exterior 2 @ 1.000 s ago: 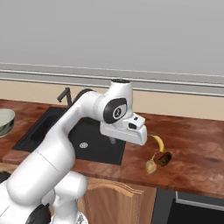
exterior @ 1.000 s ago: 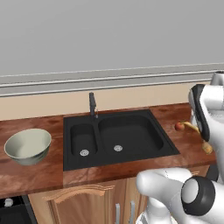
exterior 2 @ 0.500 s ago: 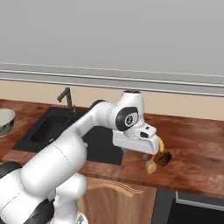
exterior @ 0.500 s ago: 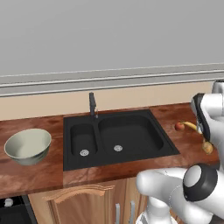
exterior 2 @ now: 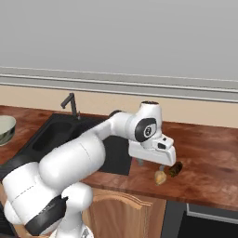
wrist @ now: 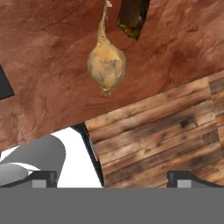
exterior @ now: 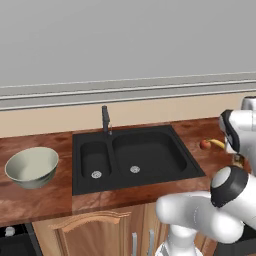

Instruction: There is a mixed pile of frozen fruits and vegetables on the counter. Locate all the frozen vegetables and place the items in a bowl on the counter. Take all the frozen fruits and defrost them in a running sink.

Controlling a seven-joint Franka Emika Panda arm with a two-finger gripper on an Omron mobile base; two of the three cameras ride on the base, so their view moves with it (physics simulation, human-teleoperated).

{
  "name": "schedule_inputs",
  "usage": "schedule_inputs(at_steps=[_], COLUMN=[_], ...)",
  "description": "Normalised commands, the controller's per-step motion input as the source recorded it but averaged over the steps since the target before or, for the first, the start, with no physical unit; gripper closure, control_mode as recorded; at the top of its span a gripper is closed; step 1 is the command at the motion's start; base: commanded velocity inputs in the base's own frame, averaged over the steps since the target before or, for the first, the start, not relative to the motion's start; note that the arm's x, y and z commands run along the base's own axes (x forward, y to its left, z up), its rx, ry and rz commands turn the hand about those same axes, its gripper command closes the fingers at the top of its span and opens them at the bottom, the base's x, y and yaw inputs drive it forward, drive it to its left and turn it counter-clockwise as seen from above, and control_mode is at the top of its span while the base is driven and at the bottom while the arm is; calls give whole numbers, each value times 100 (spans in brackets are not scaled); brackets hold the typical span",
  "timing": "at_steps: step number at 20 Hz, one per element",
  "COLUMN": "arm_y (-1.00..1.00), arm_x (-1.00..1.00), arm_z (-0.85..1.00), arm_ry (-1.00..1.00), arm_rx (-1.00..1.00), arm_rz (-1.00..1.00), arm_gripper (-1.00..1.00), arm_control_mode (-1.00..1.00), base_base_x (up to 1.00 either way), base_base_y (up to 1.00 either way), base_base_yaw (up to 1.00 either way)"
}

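Your gripper (wrist: 109, 177) is wide open and empty; centre it over the tan bulb (wrist: 106, 65) near the counter's (wrist: 52, 65) front edge before descending.

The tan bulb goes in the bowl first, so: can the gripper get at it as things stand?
Probably yes: the open gripper hangs above the tan bulb, nothing between; the dark lump lies beside its stem.

Counter (exterior: 45, 200): reddish-brown, polished wood grain. Cabinet fronts (exterior: 100, 232) below counter: lighter tan wood. Sink (exterior: 135, 155) set in counter: black, silver drains; faucet (exterior: 105, 120) black. Bowl (exterior: 31, 166) left of sink: pale greenish-cream, glossy. Apple (exterior: 205, 145) right of sink: red. Banana (exterior: 218, 143) beside apple: yellow. Bulb (wrist: 106, 65): tan, mottled. Lump (wrist: 132, 16) near bulb: dark olive-brown. Floor (wrist: 166, 131): brown planks.
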Motion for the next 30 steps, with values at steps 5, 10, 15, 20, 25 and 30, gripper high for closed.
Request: schedule_inputs(at_steps=[5,10,15,20,25,30], arm_y=[-5,-7,-29,-30,-10,1], arm_x=[41,44,47,33,-9,-9], arm_z=[-25,-27,-30,-28,-38,-26], arm_ry=[1,0,0,0,3,8], arm_rx=[1,0,0,0,0,0], arm_rz=[-1,0,-1,-1,-1,0], arm_gripper=[-100,-100,-100,-100,-100,-100], arm_control_mode=[-100,-100,-100,-100,-100,-100], base_base_x=[0,0,0,0,0,0], base_base_y=[0,0,0,0,0,0], base_base_yaw=[0,0,0,0,0,0])
